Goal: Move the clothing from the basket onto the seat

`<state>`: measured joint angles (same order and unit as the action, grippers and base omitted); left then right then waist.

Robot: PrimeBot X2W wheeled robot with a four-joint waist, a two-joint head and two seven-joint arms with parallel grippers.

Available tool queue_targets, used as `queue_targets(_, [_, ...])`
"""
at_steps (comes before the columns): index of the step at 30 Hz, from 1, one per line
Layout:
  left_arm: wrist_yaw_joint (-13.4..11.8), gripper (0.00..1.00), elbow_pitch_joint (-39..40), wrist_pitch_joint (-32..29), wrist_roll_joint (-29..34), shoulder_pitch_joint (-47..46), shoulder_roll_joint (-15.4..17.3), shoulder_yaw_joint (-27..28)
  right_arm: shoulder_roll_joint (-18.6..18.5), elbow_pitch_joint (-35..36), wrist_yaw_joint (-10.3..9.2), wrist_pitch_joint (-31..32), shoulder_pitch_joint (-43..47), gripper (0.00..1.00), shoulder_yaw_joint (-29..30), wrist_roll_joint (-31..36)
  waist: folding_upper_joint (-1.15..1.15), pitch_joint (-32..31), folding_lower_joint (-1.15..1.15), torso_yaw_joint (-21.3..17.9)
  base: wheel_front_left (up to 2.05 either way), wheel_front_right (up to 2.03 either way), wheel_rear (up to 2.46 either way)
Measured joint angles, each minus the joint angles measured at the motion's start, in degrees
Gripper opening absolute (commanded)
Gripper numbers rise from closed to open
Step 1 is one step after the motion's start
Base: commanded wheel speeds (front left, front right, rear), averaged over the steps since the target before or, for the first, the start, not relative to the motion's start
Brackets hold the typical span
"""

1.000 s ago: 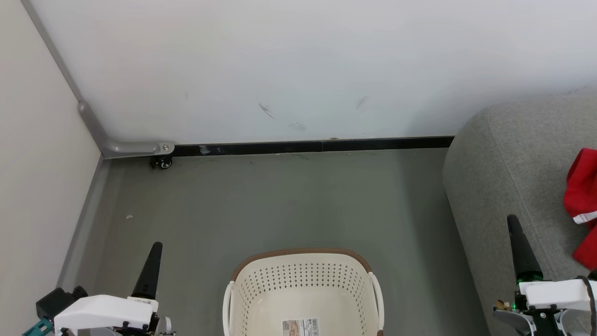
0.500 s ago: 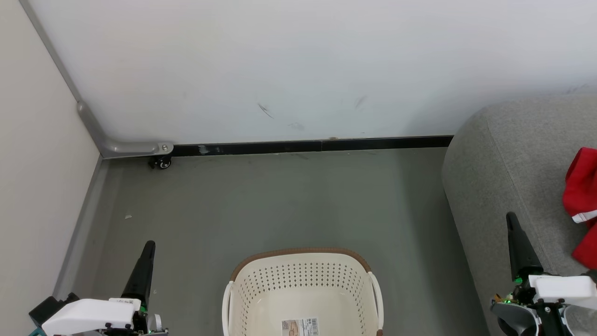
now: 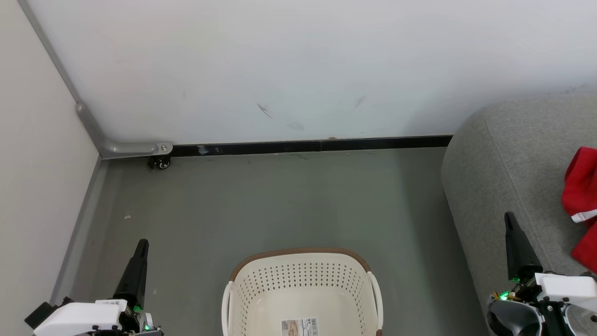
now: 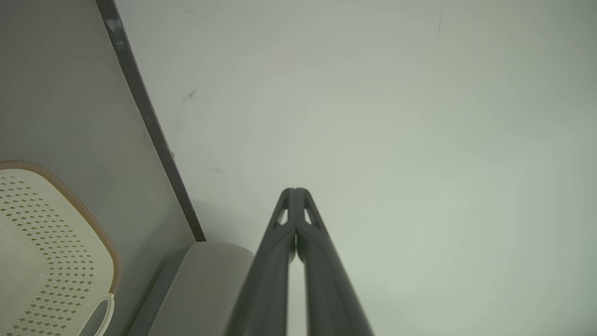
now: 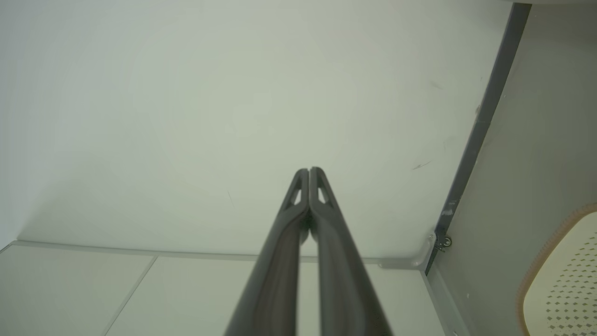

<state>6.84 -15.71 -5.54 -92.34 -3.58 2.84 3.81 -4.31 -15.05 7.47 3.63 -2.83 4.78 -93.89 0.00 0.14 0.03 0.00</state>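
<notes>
Grey floor (image 3: 280, 205), basket (image 3: 301, 252) looks empty; red clothing (image 3: 580, 186) lies up on the seat (image 3: 508, 154). Left gripper (image 3: 141, 247) and right gripper (image 3: 509, 219) both clenched, holding nothing. Danger: right arm brushing that fabric could drag it off.

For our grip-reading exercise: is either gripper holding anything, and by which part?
Nothing is held. The left gripper and right gripper are both shut with nothing between their tips; the red clothing lies apart on the grey seat.

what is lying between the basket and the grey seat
A strip of bare grey floor runs between the basket and the seat; nothing rests on it. The head view shows this.
</notes>
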Motion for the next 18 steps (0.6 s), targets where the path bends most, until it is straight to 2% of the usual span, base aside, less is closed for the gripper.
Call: queue_targets(18, [0.0,0.0,-0.24,0.0,0.0,-0.06,-0.01,0.16,0.05,-0.08,0.0,0.24,-0.69,0.0,0.1,0.01,0.0,0.0,-0.01,0.0,0.0,0.0,0.0])
